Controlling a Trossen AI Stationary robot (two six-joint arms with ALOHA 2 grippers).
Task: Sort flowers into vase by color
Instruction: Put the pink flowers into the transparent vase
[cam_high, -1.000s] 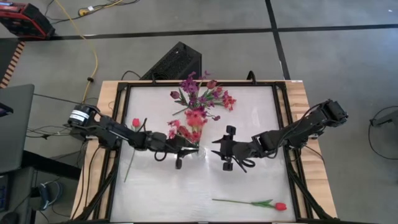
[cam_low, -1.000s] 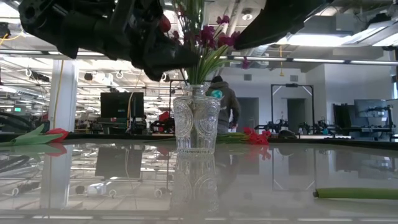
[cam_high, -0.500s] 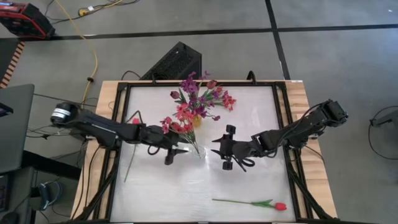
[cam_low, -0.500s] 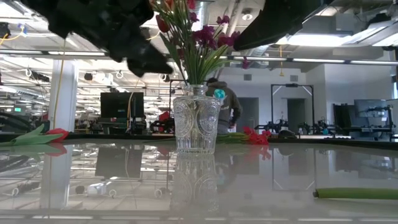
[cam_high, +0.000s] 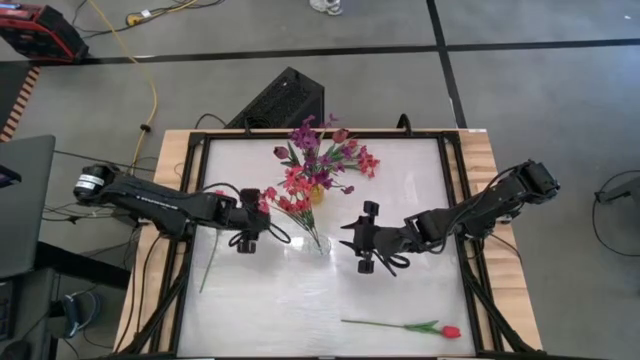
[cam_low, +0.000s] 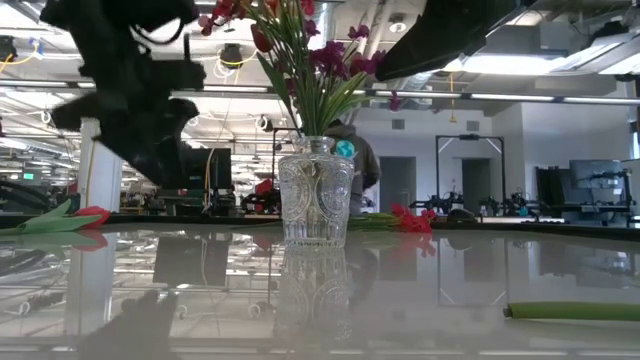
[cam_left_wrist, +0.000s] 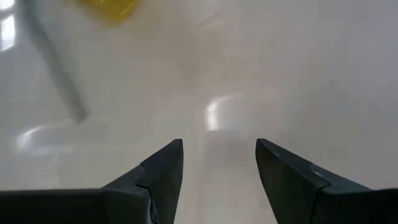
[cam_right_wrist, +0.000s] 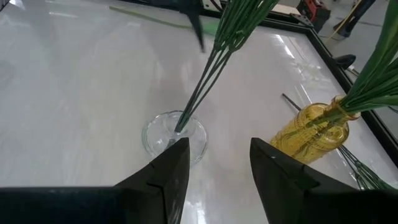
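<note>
A clear cut-glass vase (cam_high: 319, 243) (cam_low: 315, 195) stands mid-table. It holds a red-pink blossom spray (cam_high: 285, 197) whose stems (cam_right_wrist: 210, 59) lean toward the far left. Behind it a yellow vase (cam_right_wrist: 313, 132) holds purple blossoms (cam_high: 312, 138). My left gripper (cam_high: 247, 230) (cam_left_wrist: 219, 158) hangs open to the left of the clear vase, over bare table. My right gripper (cam_high: 364, 241) (cam_right_wrist: 217, 158) waits open to the right of the clear vase. One red tulip (cam_high: 218, 197) lies near the left edge. Another red tulip (cam_high: 450, 331) lies near the front edge.
More red-pink blossoms (cam_high: 360, 160) (cam_low: 410, 218) lie at the far side beside the yellow vase. The near tulip's stem (cam_low: 570, 311) runs along the front. A black frame (cam_high: 455, 200) borders the glossy table. A person stands in the room beyond.
My left gripper has drawn away from the clear vase toward the table's left edge and has let go of the red-pink spray. The spray now stands in the clear vase on its own, its blossoms leaning to the far left.
</note>
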